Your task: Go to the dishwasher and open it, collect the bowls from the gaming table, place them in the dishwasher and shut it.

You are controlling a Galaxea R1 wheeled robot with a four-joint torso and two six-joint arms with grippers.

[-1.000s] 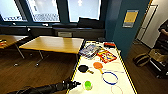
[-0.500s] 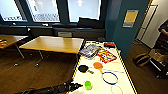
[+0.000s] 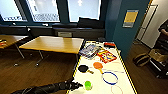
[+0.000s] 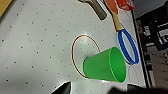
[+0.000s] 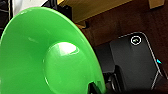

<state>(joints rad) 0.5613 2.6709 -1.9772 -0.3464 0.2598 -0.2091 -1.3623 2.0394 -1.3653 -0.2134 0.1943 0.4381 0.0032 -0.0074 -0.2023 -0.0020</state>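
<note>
The gaming table (image 3: 120,66) has a white top with a yellow edge and runs away from me on the right. A green plastic cup (image 3: 87,85) (image 4: 105,65) stands on its near end, by a red circle printed on the top. My left gripper (image 3: 79,85) (image 4: 97,88) reaches in low from the left and stops just short of the cup, open, with its dark fingertips (image 4: 63,88) set apart. A large lime green bowl (image 5: 45,57) hangs over the dark floor close to the right wrist camera, and my right gripper (image 5: 93,88) is shut on its rim.
On the table lie a black paddle (image 3: 83,68), an orange paddle (image 3: 98,65), a blue ring (image 3: 110,78) and colourful game boxes (image 3: 106,55). A wooden table (image 3: 55,43) stands to the left. A bag (image 3: 141,59) sits on the floor and a person (image 3: 163,30) is at the right edge.
</note>
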